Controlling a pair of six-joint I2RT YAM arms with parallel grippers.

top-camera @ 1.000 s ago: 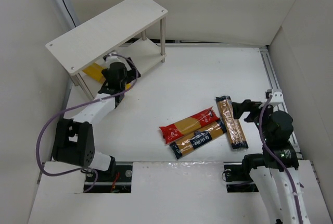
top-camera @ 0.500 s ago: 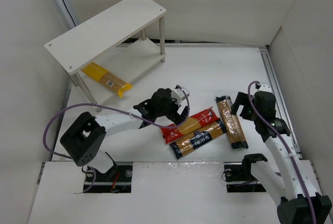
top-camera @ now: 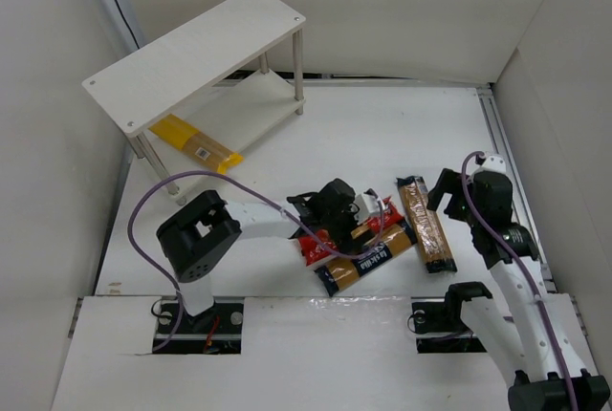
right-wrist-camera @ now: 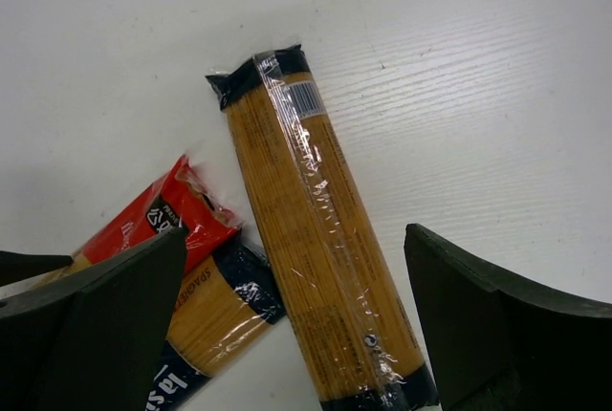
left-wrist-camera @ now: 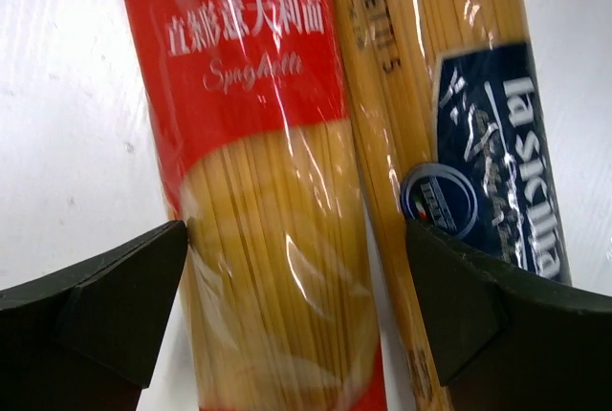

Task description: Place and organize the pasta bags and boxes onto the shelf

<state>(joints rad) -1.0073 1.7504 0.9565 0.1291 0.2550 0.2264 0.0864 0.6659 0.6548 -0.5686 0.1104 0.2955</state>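
Observation:
The white shelf (top-camera: 191, 53) stands at the far left. The plain yellow pack (top-camera: 196, 146) lies on its lower board. The red pack with the yellow window (top-camera: 361, 223) (left-wrist-camera: 258, 191), the yellow pack with the dark blue label (top-camera: 368, 260) (left-wrist-camera: 459, 143) and the brownish-orange pack (top-camera: 426, 225) (right-wrist-camera: 316, 268) lie on the table. My left gripper (top-camera: 330, 220) (left-wrist-camera: 296, 239) is open, low over the red pack, its jaws on either side of it. My right gripper (top-camera: 448, 196) (right-wrist-camera: 296, 234) is open above the brownish-orange pack.
The red and blue-label packs lie side by side, touching. The brownish-orange pack lies just to their right. White walls close in the table on the left, back and right; a metal rail (top-camera: 502, 143) runs along the right edge.
My left arm has swung from the shelf's lower board, where the yellow pack stays, down over the red pack. My right gripper has shifted slightly above the brownish-orange pack.

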